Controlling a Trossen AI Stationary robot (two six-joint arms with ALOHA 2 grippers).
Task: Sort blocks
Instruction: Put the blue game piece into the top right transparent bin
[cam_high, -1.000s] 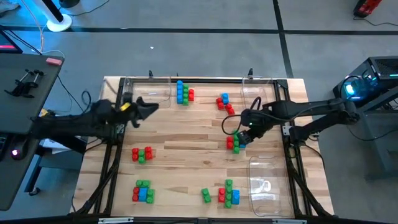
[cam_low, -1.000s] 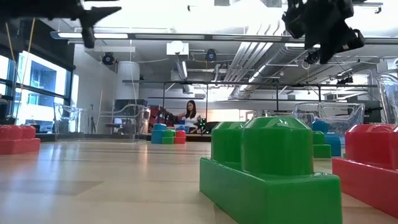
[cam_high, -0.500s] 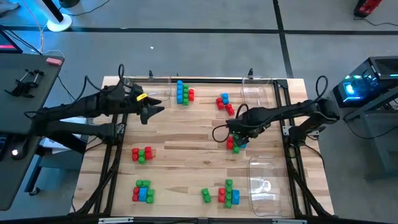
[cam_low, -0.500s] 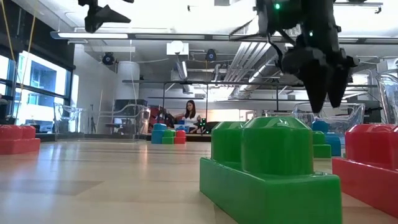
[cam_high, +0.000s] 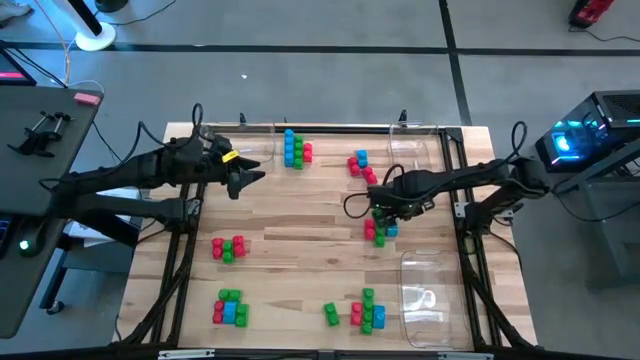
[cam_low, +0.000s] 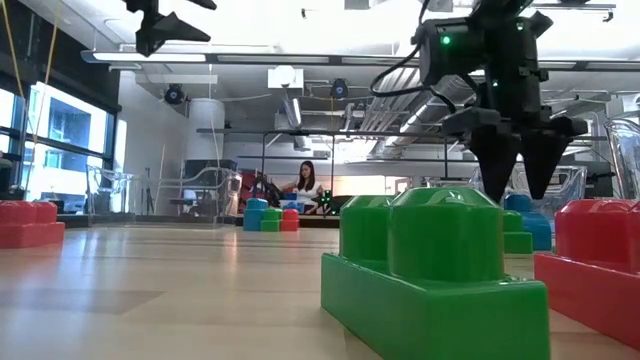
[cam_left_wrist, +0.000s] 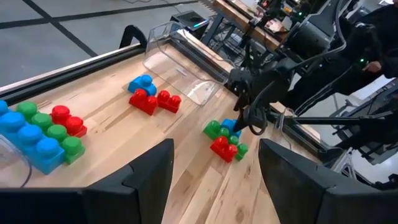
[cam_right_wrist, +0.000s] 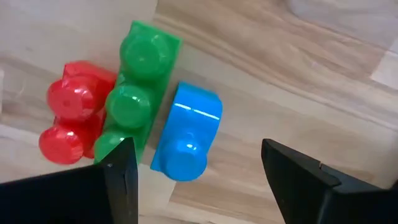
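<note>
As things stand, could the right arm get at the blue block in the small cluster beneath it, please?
Probably yes. The right gripper hangs open just above the blue block, whose top and outer side are bare. A green block sits against its other side, so one finger has little room there.

The high camera is looking straight down from far above, taking in the whole wooden tabletop and both arms. The low camera is sitting at tabletop height, facing level across the boards into the room beyond, so close to a green block that it is filling the foreground. The left wrist camera is looking forward and downward across the tabletop from a middle distance, taking in the right arm and the block cluster under it. The right wrist camera is pointing almost straight down, very near, at that same cluster, which the high view is also showing.
</note>
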